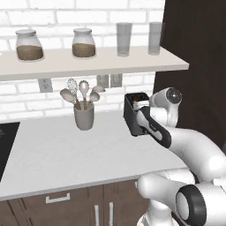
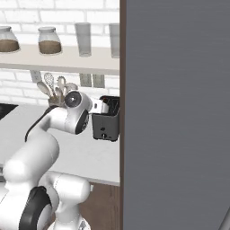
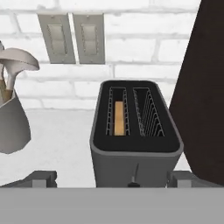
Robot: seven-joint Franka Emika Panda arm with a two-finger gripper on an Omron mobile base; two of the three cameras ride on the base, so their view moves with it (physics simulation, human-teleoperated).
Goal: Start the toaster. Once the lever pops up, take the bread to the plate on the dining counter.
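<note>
Against the brick wall, the toaster point(image 3: 135, 133) is sitting on the worktop point(image 1: 57, 154), right of the utensil cup point(image 1: 84, 115). Bread point(image 3: 118, 117) is standing sunk in its left slot. Just in front of the toaster, the gripper point(image 3: 111, 178) is hovering with its fingers point(image 3: 41, 178) spread wide apart, gripping nothing.

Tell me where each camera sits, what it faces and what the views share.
Left base view: behind-left, facing the white brick wall; arm at lower right reaches the dark boxy toaster.
Right base view: behind-right, a flat grey panel covering its right side; arm at lower left.
Hand view: looks down into the toaster slots at the golden-tan bread slice; open tool.
All share the toaster.
</note>
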